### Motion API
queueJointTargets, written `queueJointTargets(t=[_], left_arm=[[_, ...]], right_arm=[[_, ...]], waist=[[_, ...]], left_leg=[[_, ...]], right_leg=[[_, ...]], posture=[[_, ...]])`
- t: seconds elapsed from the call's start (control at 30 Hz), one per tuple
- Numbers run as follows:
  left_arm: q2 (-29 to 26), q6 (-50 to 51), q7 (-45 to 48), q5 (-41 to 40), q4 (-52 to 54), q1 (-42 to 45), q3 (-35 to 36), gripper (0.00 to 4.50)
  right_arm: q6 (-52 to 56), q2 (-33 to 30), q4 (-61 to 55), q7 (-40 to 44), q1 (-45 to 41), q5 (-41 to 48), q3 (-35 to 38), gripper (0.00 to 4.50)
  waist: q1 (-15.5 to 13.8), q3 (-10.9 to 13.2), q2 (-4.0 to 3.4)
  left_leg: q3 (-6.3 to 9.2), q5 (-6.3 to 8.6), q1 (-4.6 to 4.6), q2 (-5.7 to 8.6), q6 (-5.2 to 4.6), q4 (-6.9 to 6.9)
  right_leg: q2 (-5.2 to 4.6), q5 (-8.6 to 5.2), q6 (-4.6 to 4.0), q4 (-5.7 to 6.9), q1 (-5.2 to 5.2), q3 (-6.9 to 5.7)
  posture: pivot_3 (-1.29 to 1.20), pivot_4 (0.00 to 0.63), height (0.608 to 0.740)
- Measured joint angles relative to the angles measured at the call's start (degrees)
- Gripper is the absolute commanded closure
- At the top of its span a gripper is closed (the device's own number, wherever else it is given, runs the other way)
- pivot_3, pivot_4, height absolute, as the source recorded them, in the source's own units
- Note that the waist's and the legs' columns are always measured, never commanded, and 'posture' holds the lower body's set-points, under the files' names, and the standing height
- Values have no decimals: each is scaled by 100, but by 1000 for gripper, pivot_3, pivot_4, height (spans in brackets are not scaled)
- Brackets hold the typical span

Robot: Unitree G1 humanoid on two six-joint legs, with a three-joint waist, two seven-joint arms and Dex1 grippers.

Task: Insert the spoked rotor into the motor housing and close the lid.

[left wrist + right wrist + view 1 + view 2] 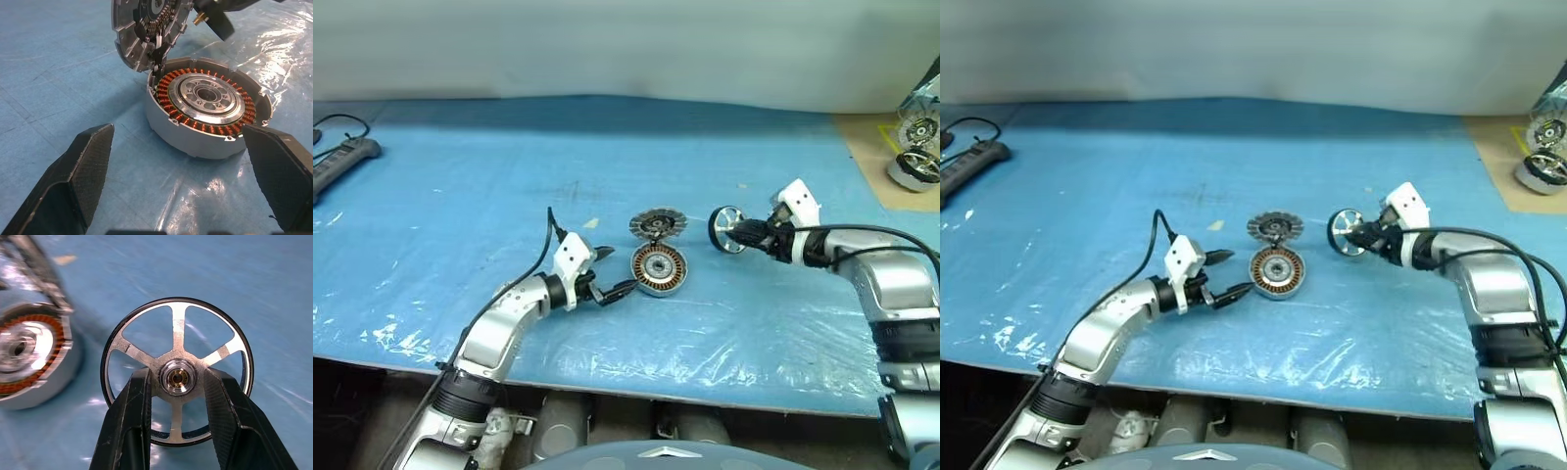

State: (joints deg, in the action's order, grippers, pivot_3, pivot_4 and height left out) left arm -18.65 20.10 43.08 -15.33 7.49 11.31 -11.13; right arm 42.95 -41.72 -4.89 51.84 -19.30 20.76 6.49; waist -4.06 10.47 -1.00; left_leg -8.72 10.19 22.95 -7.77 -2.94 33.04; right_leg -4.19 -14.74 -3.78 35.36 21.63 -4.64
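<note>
Right claw [178, 382] clamps the spoked rotor [177, 369] by its hub, lifted off the desk [460, 196] mid-desk. Left claw [178, 161], fingers apart, faces the motor housing [208, 112]; the lid [658, 224] stands propped open behind it.

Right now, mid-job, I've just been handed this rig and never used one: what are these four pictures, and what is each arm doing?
The two wide pictures come from the robot's head, looking down over its two arms onto a blue table. The other two come from cameras on the wrists, looking along each gripper's black fingers.

The right gripper is shut on the spoked rotor, a small dark wheel with silvery spokes; its fingers pinch the centre hub and hold it clear of the table.

The left gripper is open and holds nothing. It points at the motor housing, the grey puck with copper windings that lies on the table.

The lid stands open at the housing's far edge, ribbed face showing.

A power strip lies at the far left, and more motor parts at the far right.
</note>
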Motion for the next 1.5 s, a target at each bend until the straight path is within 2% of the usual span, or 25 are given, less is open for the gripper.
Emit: queueJointTargets(t=[0.17,0.33,0.43,0.6,0.8,1.23,1.47,1.5], left_arm=[[-174,56,112,-79,-28,27,56,0],[-337,-29,387,-138,-315,180,173,0],[-351,-35,440,-136,-373,166,186,0],[-362,-20,480,-137,-244,14,162,0],[-372,44,478,-137,-10,-30,128,0],[-253,302,180,-136,421,-145,-64,0],[-314,432,139,-142,495,-164,-52,0],[-310,447,132,-144,524,-164,-54,0]], right_arm=[[805,214,-1443,58,809,1320,643,3178],[1118,214,-2237,-46,1031,1794,405,3178],[1127,344,-2220,-122,932,1789,-50,3178],[799,584,-1474,-327,279,1346,-694,3178],[547,490,-1084,-249,153,1073,-868,3178],[182,301,-953,-30,-80,613,-1353,3178],[21,128,-760,90,28,348,-1512,1015],[87,140,-760,79,21,384,-1491,1015]], waist=[[0,1,-2],[6,1,-1],[4,1,-2],[14,0,-3],[-7,0,-3],[19,0,-2],[5,0,-2],[8,0,-2]], left_leg=[[1,0,-11,1,2,1],[1,10,-51,1,26,-12],[1,10,-49,5,26,-26],[1,0,-25,6,9,-33],[1,2,0,6,3,-29],[1,2,-53,4,9,-29],[1,11,-58,5,25,-29],[1,11,-55,5,24,-29]], right_leg=[[0,0,3,-4,-7,1],[0,-1,9,-25,-48,1],[0,3,14,-47,-51,1],[0,5,12,-50,-31,0],[0,5,12,-51,-14,-2],[0,5,11,-46,-57,-1],[0,5,12,-49,-65,0],[0,5,12,-49,-62,0]], posture=[[0,150,740],[0,150,740],[0,150,740],[0,150,740],[0,150,740],[0,150,740],[0,150,740],[0,150,740]])
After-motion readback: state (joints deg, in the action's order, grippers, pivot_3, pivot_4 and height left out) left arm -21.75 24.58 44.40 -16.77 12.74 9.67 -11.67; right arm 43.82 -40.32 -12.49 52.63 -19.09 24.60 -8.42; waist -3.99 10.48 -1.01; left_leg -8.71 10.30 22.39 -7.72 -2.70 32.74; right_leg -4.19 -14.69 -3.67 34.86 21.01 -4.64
